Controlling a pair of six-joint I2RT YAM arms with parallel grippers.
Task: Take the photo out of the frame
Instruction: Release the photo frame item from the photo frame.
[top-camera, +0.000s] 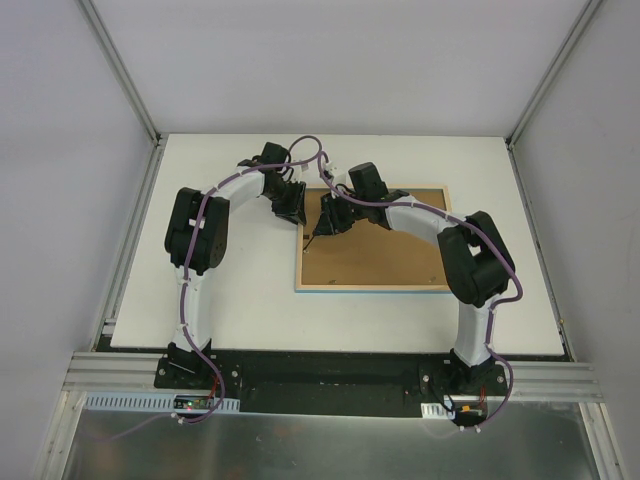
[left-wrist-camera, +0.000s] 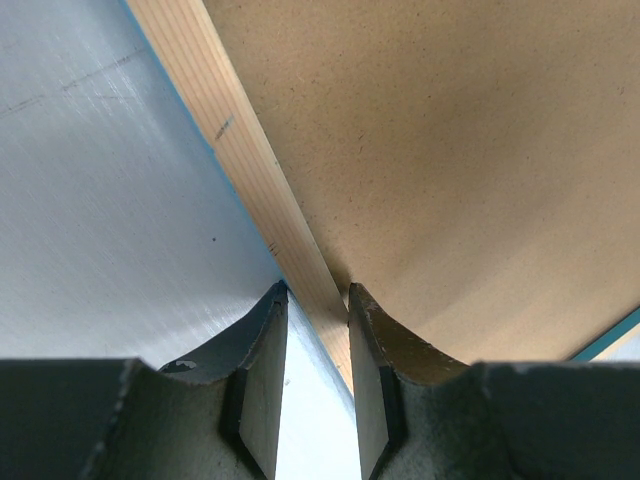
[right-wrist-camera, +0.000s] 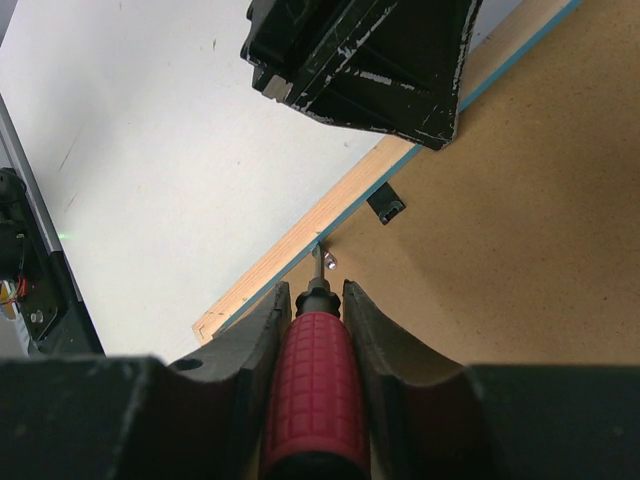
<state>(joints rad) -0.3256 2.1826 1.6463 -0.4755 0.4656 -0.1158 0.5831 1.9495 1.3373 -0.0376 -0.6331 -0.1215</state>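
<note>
**Both grippers at the frame's far-left corner, back panel up**

Left gripper (left-wrist-camera: 316, 300): narrow opening, fingers (left-wrist-camera: 262, 350) straddling the pale wood rim (left-wrist-camera: 250, 170) of the frame (top-camera: 372, 288). One pad sits on the blue outer edge and the other on the inner side. It reads as a pinch on the rim.

Right gripper (right-wrist-camera: 316, 292): closed round the red handle of a screwdriver (right-wrist-camera: 315, 390). The shaft points forward and down. Its tip meets a small metal tab (right-wrist-camera: 330, 262) just inside the rim. A black turn-clip (right-wrist-camera: 386, 206) lies a little further along the same edge.

In the right wrist view the left gripper's dark body hangs over that rim, close ahead of the screwdriver tip. The two work near each other, with little room between them.

The frame lies flat with its brown back panel (left-wrist-camera: 450, 150) facing up, right of centre on the white surface (top-camera: 220, 300). The photo is not visible in any view.

There is bare surface to the frame's left, and narrower strips lie beyond its far and right edges. The near edge lies well apart from the arm bases.

Pale enclosure walls (top-camera: 60, 150) stand around. An aluminium rail (top-camera: 330, 372) runs along the near side
</note>
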